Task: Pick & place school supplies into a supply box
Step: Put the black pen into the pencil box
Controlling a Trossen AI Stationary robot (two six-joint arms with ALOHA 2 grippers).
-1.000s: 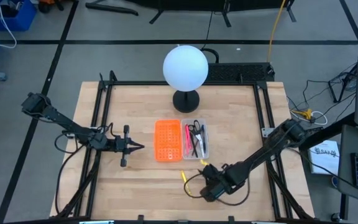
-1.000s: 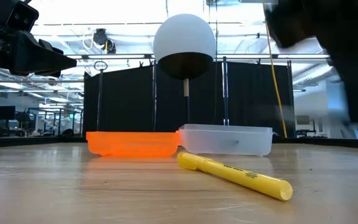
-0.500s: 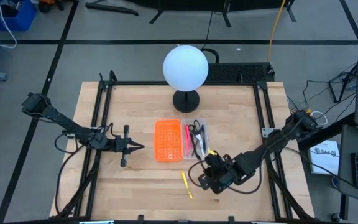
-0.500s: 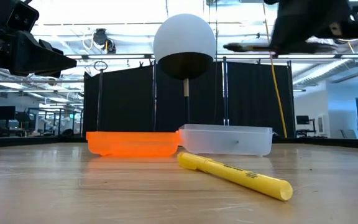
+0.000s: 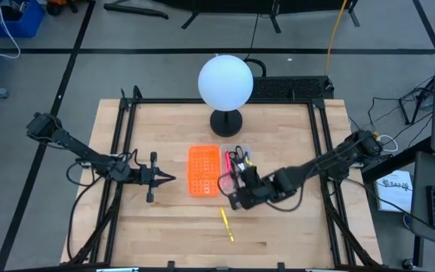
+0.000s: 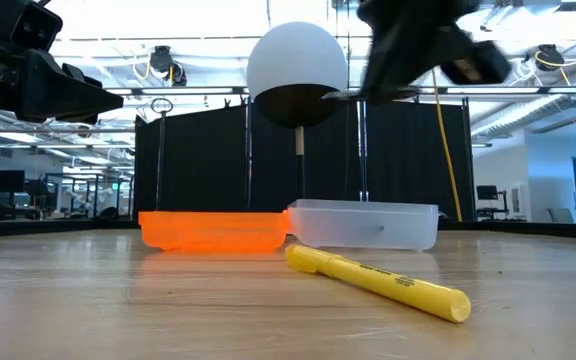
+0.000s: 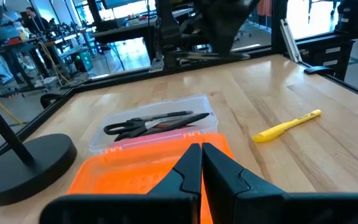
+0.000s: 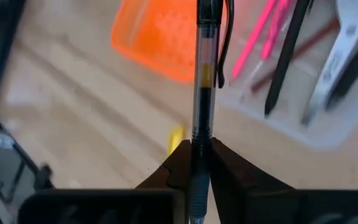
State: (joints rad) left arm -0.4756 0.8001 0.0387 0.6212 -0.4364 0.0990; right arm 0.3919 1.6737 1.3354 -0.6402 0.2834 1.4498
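Observation:
My right gripper [image 5: 236,193] hovers over the near end of the clear supply box [image 5: 239,171] and is shut on a black-and-clear pen [image 8: 202,74]. In the low view the pen [image 6: 353,96] is level, high above the box [image 6: 364,224]. The box holds dark-handled scissors [image 7: 148,123], pink pens [image 8: 261,34] and dark pencils. A yellow highlighter [image 5: 226,224] lies flat on the table nearer the near edge. My left gripper [image 5: 169,178] waits, shut, left of the orange perforated piece [image 5: 203,171]. My right gripper pinches the pen between its two fingers on the barrel [image 8: 199,138], below the clip. The pen runs across the fingers and sticks out on both sides of them. It is lifted clear and lies level over the box's near end.
A white globe lamp [image 5: 225,81] stands on a black base at the far side, behind the box. The orange piece lies against the box's left side. A black frame runs along the table's edges. Bare wood lies around the highlighter and toward the near edge.
My right gripper has travelled from near the table's near edge, beside the highlighter, toward the far and left, and now sits over the box's near end, with the pen level in its fingers. The highlighter has stayed where it was.

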